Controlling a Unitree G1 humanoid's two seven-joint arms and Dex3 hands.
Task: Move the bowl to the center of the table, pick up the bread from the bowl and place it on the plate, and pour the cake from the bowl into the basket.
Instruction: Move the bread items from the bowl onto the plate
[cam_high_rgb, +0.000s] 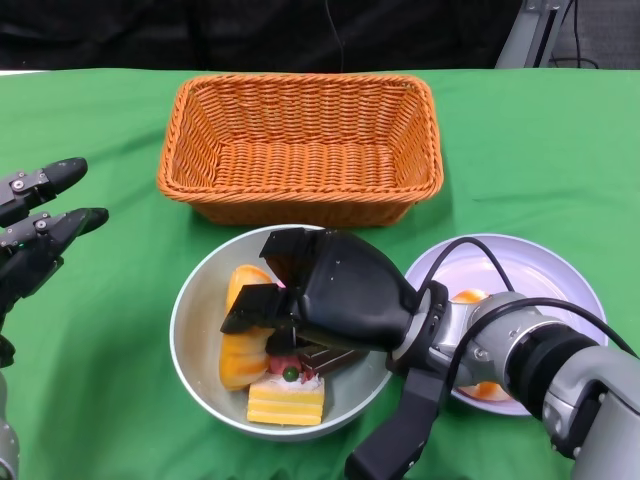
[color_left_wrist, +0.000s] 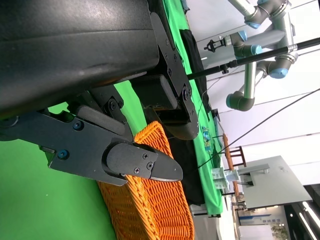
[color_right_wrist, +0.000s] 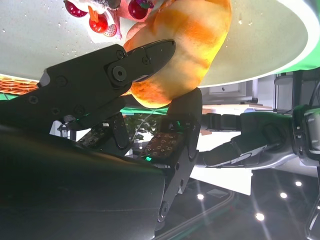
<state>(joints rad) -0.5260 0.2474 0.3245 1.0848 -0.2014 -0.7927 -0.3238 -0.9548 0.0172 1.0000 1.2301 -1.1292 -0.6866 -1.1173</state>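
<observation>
With the bowl (cam_high_rgb: 200, 340) sitting mid-worktop, the right hand (cam_high_rgb: 320, 290) is pinching the bread (cam_high_rgb: 243, 335) inside it, while plating and pouring the cake (cam_high_rgb: 286, 397) into the basket (cam_high_rgb: 300, 150) are remaining.

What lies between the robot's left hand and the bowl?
Only bare green tablecloth lies between the left hand and the bowl, as the head view shows.
</observation>
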